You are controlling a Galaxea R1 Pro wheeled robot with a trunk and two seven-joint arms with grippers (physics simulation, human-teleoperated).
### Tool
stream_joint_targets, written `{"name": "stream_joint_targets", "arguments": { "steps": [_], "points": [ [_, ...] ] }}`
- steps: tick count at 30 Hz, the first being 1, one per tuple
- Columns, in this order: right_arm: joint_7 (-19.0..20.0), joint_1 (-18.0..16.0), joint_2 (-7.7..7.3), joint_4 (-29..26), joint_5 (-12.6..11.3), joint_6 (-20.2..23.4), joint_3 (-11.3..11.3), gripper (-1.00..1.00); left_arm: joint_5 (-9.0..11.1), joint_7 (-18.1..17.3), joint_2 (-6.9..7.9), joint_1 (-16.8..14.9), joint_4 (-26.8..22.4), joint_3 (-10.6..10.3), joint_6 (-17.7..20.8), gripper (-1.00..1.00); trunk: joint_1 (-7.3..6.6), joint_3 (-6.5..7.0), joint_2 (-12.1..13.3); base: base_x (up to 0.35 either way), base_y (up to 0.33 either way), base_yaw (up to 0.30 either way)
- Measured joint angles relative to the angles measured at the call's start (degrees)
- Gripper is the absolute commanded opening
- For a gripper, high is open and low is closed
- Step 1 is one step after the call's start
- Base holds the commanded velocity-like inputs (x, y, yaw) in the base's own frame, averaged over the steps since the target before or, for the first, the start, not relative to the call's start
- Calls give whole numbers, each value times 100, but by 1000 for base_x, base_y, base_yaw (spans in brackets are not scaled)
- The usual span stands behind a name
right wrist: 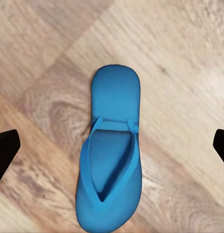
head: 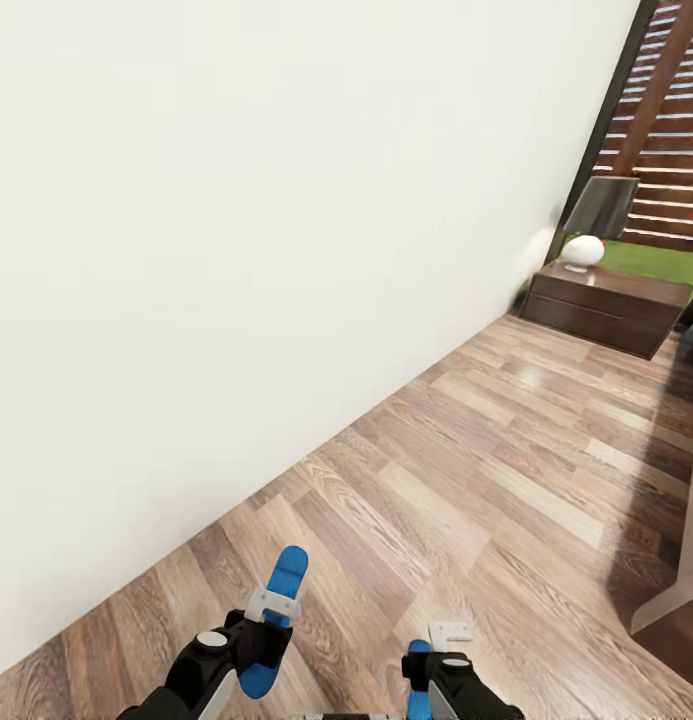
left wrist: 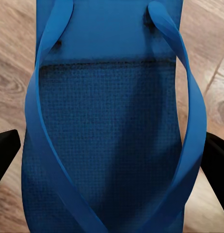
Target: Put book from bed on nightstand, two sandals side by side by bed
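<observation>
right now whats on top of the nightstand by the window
On the nightstand stands a lamp with a white rounded base and a dark shade, against the white wall. The rest of its glossy top looks bare; no book shows. The drawers' contents cannot be seen.

L sandal (left wrist: 109, 145) overfills the left wrist view, toe and heel cut off. R sandal (head: 418, 685) clearly visible in the right wrist view. Bed (head: 686, 560) prob. cropped at frame edge.
</observation>
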Motion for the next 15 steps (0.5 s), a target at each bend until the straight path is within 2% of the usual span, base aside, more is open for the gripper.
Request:
{"name": "stream_joint_targets", "arguments": {
  "steps": [15],
  "points": [
    [0, -104, -1, 7, -1, 9, -6, 100, -4, 0, 0, 0, -5, -3, 0, -100, 39, -333, -20, 0, 0, 0]
  ]
}}
